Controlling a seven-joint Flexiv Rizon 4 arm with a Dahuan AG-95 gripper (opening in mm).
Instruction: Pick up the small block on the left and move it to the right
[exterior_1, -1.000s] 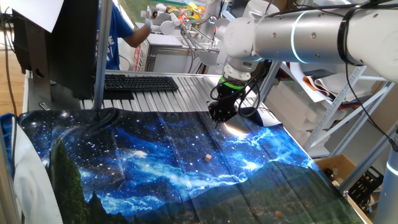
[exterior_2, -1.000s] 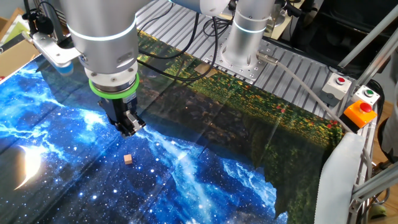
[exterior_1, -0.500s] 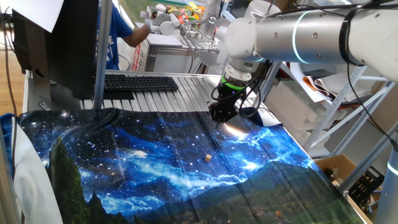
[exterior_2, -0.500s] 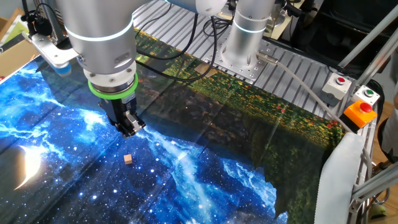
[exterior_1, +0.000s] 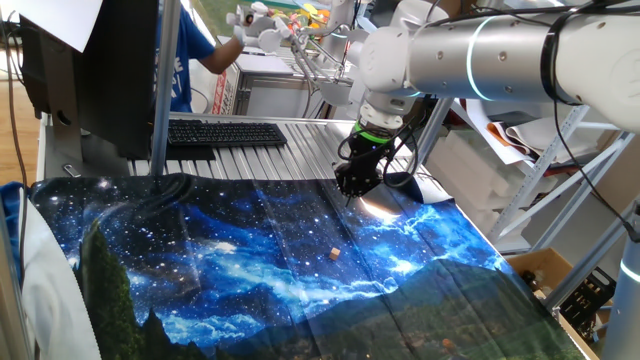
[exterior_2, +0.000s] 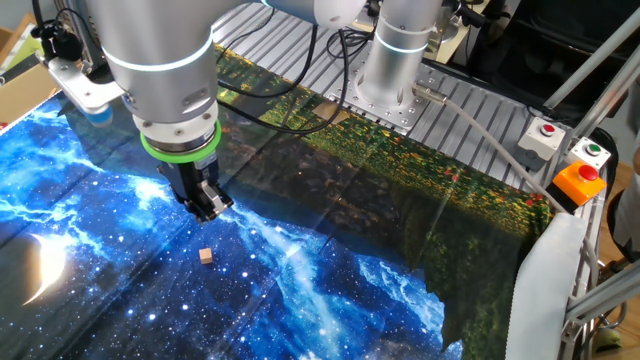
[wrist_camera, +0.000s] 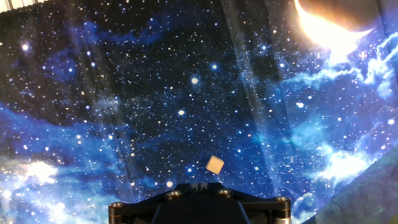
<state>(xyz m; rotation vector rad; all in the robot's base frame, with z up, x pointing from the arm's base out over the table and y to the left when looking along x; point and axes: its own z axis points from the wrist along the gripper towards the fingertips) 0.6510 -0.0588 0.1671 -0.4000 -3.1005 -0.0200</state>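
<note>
There's the small block (exterior_1: 333, 254), a tiny tan cube sitting alone on the galaxy-print cloth (exterior_1: 250, 270), right out on a dark, starry blue part of the pattern. From the other fixed view the small block (exterior_2: 205, 256) lies just below and in front of the hand (exterior_2: 207, 205), clearly apart from it, nothing touching. In the hand view the small block (wrist_camera: 215, 165) sits turned at an angle, just above the dark hand body at the bottom edge.

The hand (exterior_1: 352, 188) hangs above the cloth on the silver arm (exterior_1: 480, 55), with a green ring (exterior_2: 180, 150) at the wrist. Fingers look close together and hold nothing, though whether they are fully closed I cannot tell.

Now the surface: the cloth covers the tabletop (exterior_1: 310, 140), deep starry blue in the middle, a glowing moon (wrist_camera: 329, 28) at one side, and green hills along the edge nearest the arm's base (exterior_2: 390, 70). Soft creases run across it. Beyond the cloth the tabletop shows ribbed grey metal.

Around the room: a black keyboard (exterior_1: 225, 133) rests on the metal beside a dark monitor (exterior_1: 100, 70). Someone in a blue shirt (exterior_1: 190, 55) stands behind. Red and green buttons (exterior_2: 570, 145) and an orange box (exterior_2: 580, 182) sit at the far corner, with cardboard boxes (exterior_1: 570, 285) on the floor.
</note>
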